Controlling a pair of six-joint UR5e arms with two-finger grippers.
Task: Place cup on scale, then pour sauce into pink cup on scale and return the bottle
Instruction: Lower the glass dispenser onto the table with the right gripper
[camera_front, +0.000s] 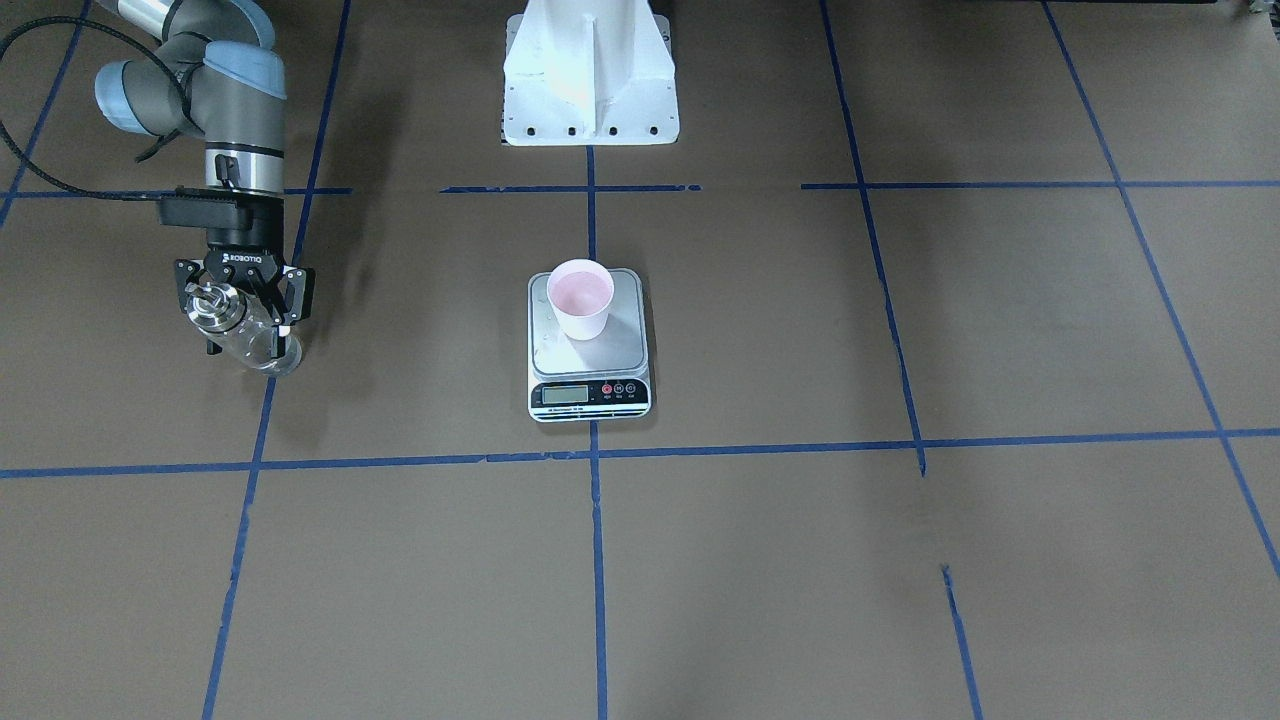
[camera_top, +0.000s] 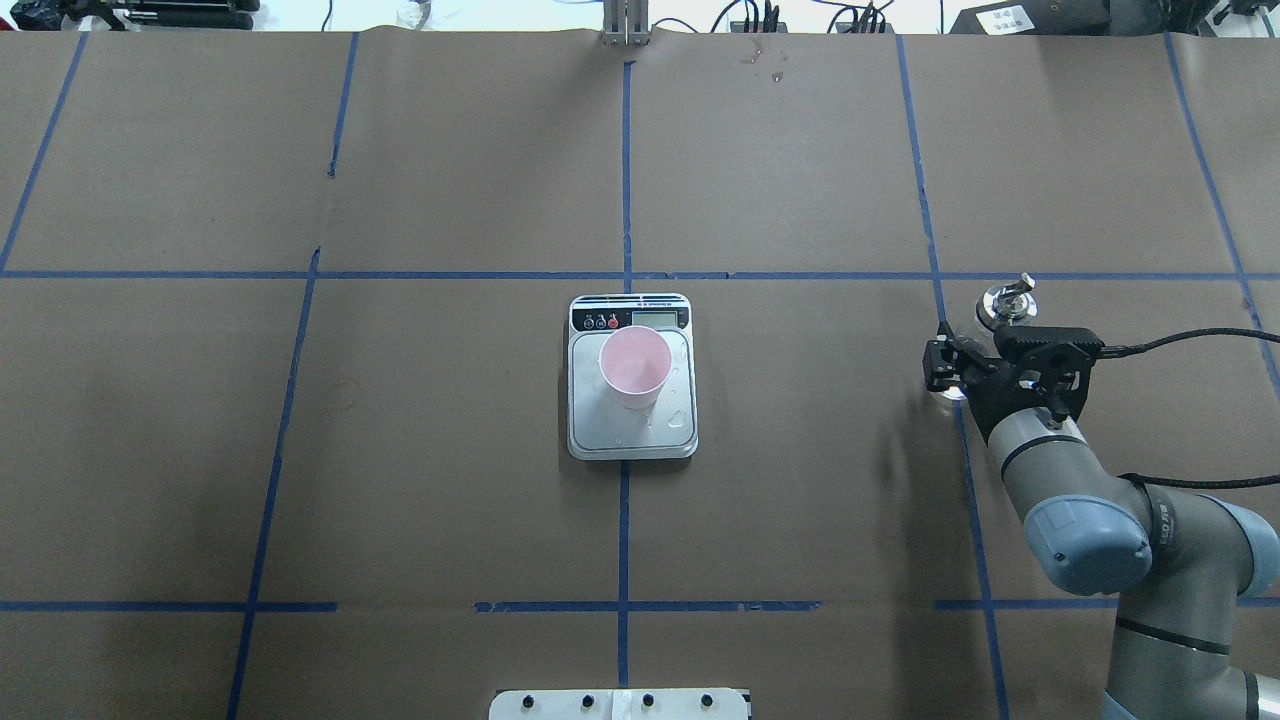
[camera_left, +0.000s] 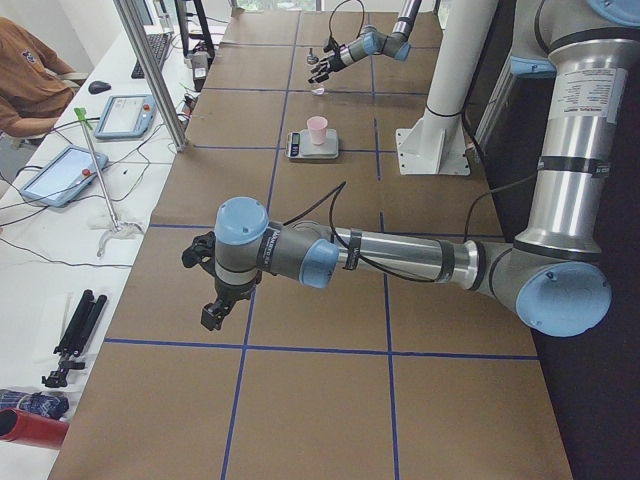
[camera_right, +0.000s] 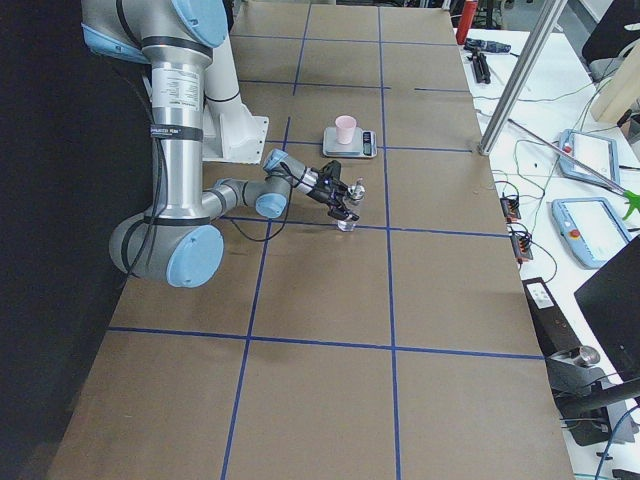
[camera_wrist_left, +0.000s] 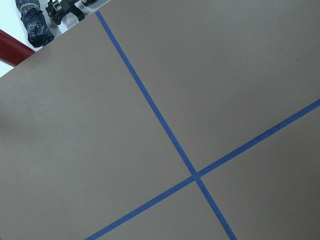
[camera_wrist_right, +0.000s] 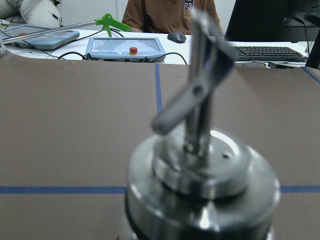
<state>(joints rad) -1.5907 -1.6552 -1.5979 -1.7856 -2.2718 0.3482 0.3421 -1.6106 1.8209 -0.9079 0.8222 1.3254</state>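
The pale pink cup (camera_front: 581, 298) stands upright on the silver platform of the scale (camera_front: 590, 385) at the table's middle; both also show in the overhead view, the cup (camera_top: 634, 365) on the scale (camera_top: 631, 435). My right gripper (camera_front: 243, 322) is opening around the clear glass bottle (camera_front: 255, 340), which is upright and low over the table, well to the robot's right of the scale. Its metal cap and spout (camera_wrist_right: 200, 170) fill the right wrist view. My left gripper (camera_left: 212, 312) hangs over bare table far from the scale; it is open.
Water drops lie on the scale's platform (camera_top: 678, 420). The robot's white base (camera_front: 590, 75) stands behind the scale. Blue tape lines (camera_front: 600, 452) cross the brown table. Operators' desks with tablets (camera_right: 590, 160) lie beyond the far edge.
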